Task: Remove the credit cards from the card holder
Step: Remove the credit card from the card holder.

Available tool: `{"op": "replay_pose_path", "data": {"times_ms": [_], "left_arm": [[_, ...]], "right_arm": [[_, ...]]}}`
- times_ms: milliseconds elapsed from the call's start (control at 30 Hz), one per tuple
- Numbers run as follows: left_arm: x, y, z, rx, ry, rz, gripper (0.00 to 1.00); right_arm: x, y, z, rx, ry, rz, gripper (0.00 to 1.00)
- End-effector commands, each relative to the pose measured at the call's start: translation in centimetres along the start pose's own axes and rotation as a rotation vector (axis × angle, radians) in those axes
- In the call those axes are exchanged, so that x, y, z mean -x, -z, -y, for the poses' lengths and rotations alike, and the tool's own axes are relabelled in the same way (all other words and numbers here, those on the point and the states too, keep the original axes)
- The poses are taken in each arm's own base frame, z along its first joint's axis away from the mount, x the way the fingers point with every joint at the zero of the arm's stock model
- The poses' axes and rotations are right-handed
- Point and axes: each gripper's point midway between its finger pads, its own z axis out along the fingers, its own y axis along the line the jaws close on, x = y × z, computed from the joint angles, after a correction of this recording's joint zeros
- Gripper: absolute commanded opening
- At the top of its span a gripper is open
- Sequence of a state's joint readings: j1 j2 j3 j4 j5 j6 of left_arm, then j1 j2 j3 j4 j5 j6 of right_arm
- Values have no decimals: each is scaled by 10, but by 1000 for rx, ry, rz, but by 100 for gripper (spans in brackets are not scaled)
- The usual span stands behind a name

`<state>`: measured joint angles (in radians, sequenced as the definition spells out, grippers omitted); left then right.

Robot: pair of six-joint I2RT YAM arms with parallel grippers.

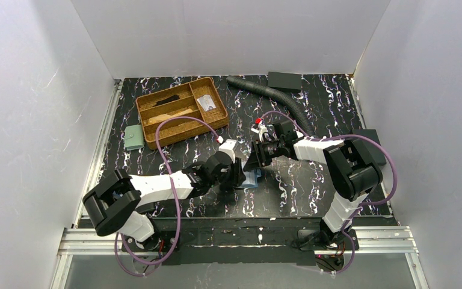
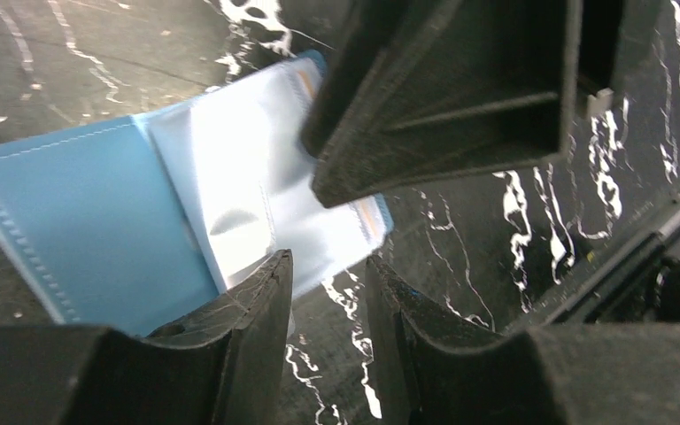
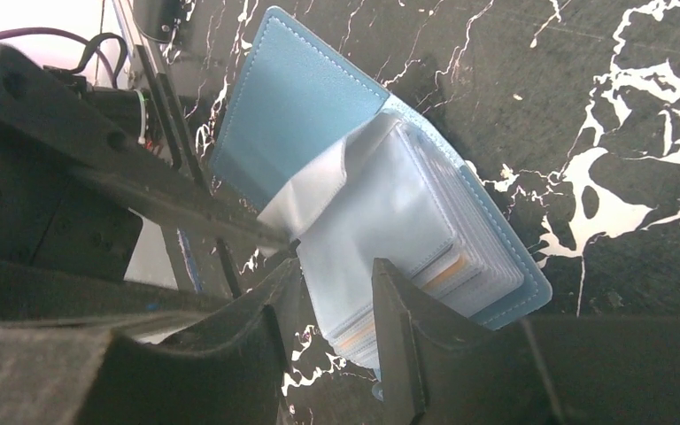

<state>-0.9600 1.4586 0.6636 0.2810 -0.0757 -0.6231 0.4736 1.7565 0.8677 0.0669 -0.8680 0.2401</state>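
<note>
While both arms met over the middle of the desk (image 1: 289,192), the card holder (image 1: 252,179) lay open on it between them, its teal-blue cover flat and its stack of clear plastic sleeves (image 2: 239,168) fanned upward. The left gripper (image 1: 236,176) sat at the holder's near-left edge. Its jaws stood only narrowly apart, and one fingertip (image 2: 276,266) touched the edge of a loose sleeve. In the right wrist view that sleeve rose toward the fingertip, but I could not tell whether it was actually pinched.

The right gripper (image 1: 257,155) reached in from the far-right side, one of its fingers (image 2: 443,97) resting over the sleeves. Its jaws were parted by a slim gap above the stack, with nothing seen clamped between them.

The credit cards (image 3: 447,271) were in their sleeves inside the holder, showing only as thin orange edges at the open side of the stack.

Well apart, toward the far-left of the desk, stood a wicker divided tray (image 1: 180,111) with a pale green pouch (image 1: 134,137) just beside it.
</note>
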Motion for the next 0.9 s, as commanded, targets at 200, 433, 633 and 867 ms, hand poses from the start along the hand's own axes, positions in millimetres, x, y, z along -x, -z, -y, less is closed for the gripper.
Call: {"op": "replay_pose_path", "data": {"times_ms": [200,433,633,867], "left_arm": [[9,6,-37,228,22,48,38],[10,9,-48,321,27,21,38],[7,10,-53,340,47,17,37],[-1,10,-58,365,48,-14,30]], "right_arm": [[20,11,-11,-6,111,28,44],[29,19,-9,-34,151,61,45],[20,19,1,-78,110,37,44],[11,12,6,-58,56,11,43]]}}
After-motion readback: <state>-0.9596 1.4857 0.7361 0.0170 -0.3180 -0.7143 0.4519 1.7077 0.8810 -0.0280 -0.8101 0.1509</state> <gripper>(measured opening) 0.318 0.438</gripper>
